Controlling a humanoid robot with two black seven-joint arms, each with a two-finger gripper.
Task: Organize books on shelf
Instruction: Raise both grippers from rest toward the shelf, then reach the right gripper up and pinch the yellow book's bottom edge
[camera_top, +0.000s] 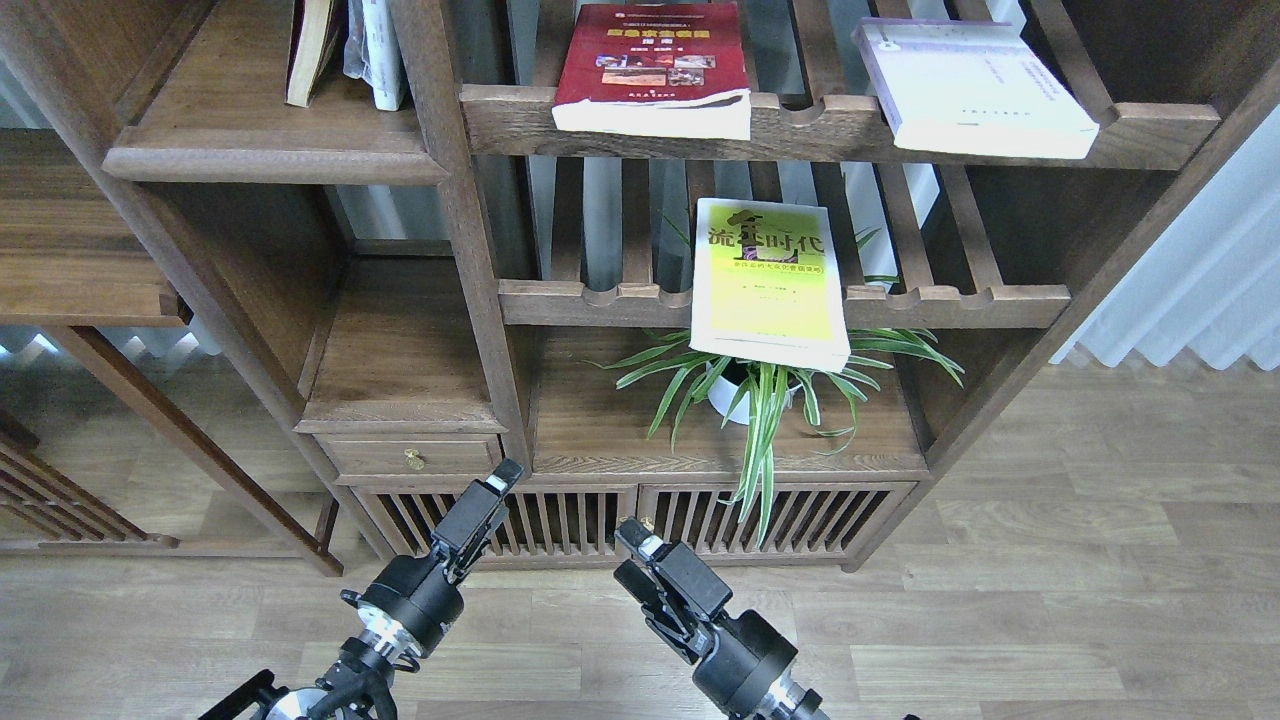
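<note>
The dark red book (650, 65) lies flat on the upper slatted rack, at its left. The pale lavender-white book (975, 85) lies flat on the same rack, at its right. The yellow-green book (770, 280) lies on the middle slatted rack and overhangs its front rail. The solid shelf (270, 160) with a rounded front edge is at the upper left and holds a few upright books. My left gripper (497, 480) and right gripper (632, 555) are low, in front of the cabinet's slatted base, far below all the books. Both hold nothing. The left is seen edge-on.
A potted spider plant (760, 390) stands under the yellow-green book, its leaves hanging over the front edge. A small drawer with a brass knob (412, 459) is at the lower left. A thick post (450, 200) divides the solid shelf from the racks. White curtains (1200, 290) hang at the right.
</note>
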